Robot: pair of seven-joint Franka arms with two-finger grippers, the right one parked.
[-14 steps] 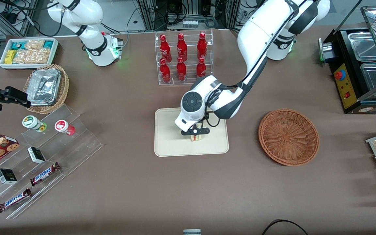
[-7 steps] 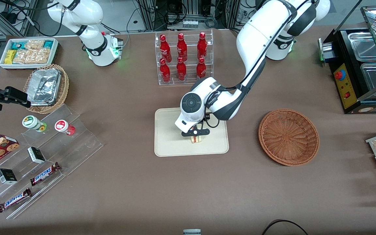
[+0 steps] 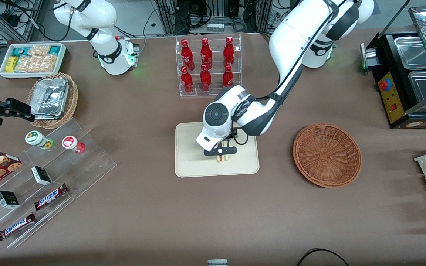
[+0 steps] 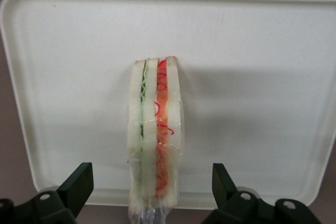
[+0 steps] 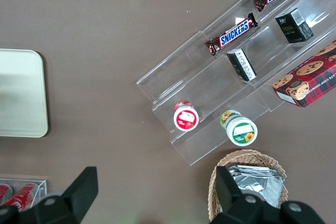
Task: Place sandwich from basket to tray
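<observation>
**A:** Where is the sandwich (image 4: pixel 155 135) at this point?

**B:** On the tray (image 3: pixel 190 168), standing on edge with its red and green filling lines facing up toward the wrist camera. It sits near the middle of the tray, well in from the rims. The basket (image 3: pixel 327 155) lies well apart, toward the working arm's end of the table, and there is nothing in it.

**A:** And the claw?

**B:** The gripper (image 4: pixel 154 192) hangs right over the sandwich with its fingers (image 4: pixel 79 182) spread wide, one on each side and clear of the bread. Nothing is held.

**A:** What is different from a second ago?

**B:** Little in the layout. The sandwich has stayed where it was on the tray, and the gripper (image 3: pixel 220 151) has shifted only slightly above it in the front view. The wrist seems to have edged a bit, which reads to me as the start of a lift away.

**A:** So what does that mean for the task?

**B:** I judge the transfer essentially done: the sandwich is out of the basket and resting on the tray, released. What remains is for the arm to pull up cleanly. The narrow wedge is balanced on edge, so a brush from a finger could tip it over.
</observation>
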